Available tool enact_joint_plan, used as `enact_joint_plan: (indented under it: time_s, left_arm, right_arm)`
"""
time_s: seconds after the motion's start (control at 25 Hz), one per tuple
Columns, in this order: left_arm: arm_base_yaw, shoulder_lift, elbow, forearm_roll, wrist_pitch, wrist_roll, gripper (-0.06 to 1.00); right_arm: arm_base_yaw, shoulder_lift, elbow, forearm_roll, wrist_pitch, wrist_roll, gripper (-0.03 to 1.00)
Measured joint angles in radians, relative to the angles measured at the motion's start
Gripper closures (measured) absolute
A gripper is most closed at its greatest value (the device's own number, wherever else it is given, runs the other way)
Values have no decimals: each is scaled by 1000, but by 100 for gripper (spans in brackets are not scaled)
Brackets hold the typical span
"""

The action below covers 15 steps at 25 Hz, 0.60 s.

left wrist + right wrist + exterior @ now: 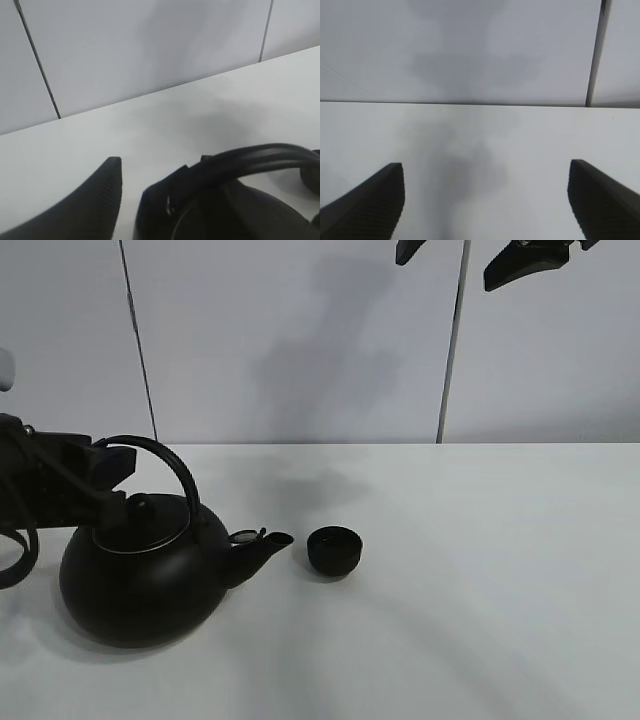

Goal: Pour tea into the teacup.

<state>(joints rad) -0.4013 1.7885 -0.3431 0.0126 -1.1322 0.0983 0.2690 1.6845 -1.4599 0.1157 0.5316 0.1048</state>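
Observation:
The teacup (333,550), small, round and matte black, stands upright on the white table (480,570) just right of the kettle's spout (262,543). The big black kettle (140,580) rests on the table at the left, spout toward the cup. My left gripper (118,472) is at the left end of the arched handle (170,462). In the left wrist view its jaws (132,175) stand apart with bare table showing between them, and the handle (260,157) lies against one finger. My right gripper (470,265) hangs high at the back, open and empty (485,195).
A pale panelled wall (300,340) closes off the back of the table. Bare white tabletop stretches to the right of the cup and along the front. The left arm's body and cables (20,510) sit at the left edge.

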Motion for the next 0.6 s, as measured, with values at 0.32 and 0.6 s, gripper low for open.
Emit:
enact_joint_plan:
  time_s: [0.32, 0.6]
  left_arm:
    - [0, -10, 43, 30, -5, -7, 57]
    - [0, -26, 44, 52, -5, -9, 45]
  right_arm:
    - [0, 0, 0, 0, 0, 0, 35]
    - [0, 0, 0, 0, 0, 0, 35]
